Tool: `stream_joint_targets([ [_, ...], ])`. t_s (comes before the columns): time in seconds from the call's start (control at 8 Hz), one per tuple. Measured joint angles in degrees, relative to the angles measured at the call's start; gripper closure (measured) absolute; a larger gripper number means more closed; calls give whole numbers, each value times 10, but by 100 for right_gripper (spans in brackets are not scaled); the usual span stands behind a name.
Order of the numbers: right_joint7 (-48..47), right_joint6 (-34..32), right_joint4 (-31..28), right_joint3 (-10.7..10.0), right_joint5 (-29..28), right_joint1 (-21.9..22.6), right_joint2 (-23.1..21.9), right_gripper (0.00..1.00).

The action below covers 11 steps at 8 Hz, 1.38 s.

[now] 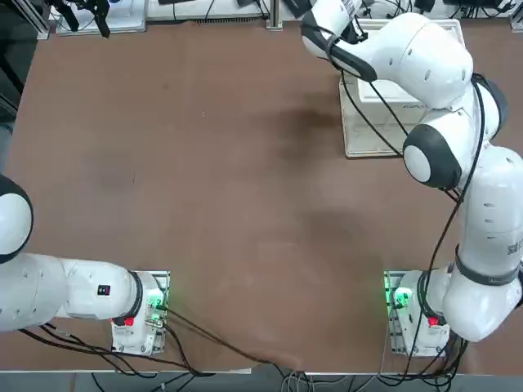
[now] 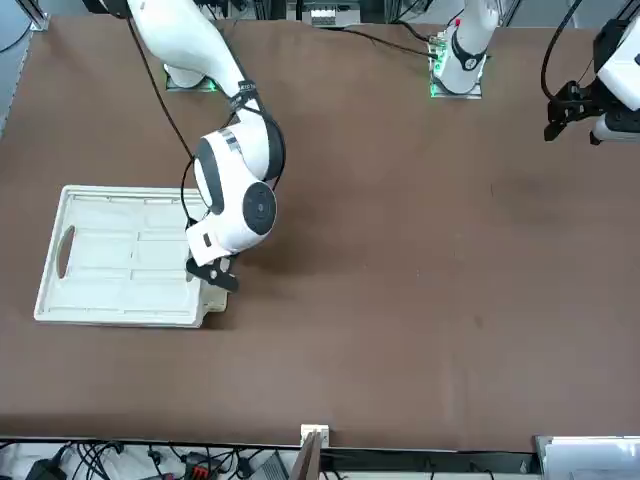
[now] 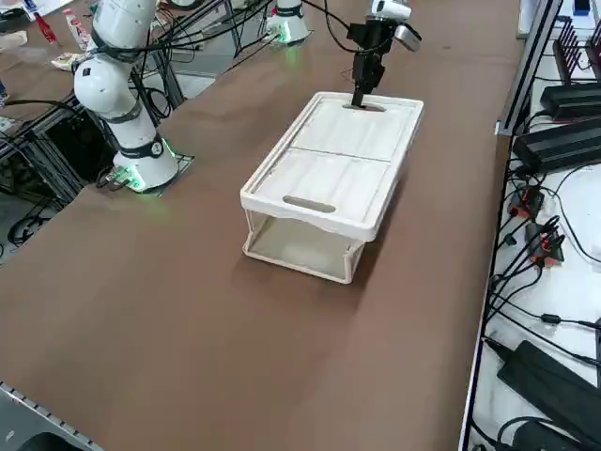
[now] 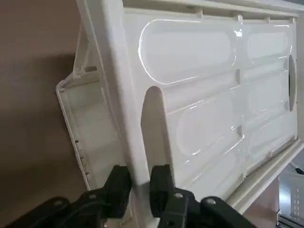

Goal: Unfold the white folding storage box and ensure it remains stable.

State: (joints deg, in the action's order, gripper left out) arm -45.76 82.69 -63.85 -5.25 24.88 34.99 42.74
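White plastic folding storage box (image 3: 329,164), raised from its base at one end, right gripper (image 4: 140,187) clamping its rim.

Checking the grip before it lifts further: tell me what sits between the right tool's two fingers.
The rim of the white folding storage box. In the right wrist view, the right tool has one finger on each side of that edge, clamped on it.
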Motion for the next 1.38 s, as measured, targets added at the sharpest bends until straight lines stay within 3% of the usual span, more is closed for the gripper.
stream_joint_targets([
  [0.5, 4, -3, -1, 0, 1, 2, 0, 74],
  [1.38, 94, -61, 2, 5, -1, 11, -1, 74],
])
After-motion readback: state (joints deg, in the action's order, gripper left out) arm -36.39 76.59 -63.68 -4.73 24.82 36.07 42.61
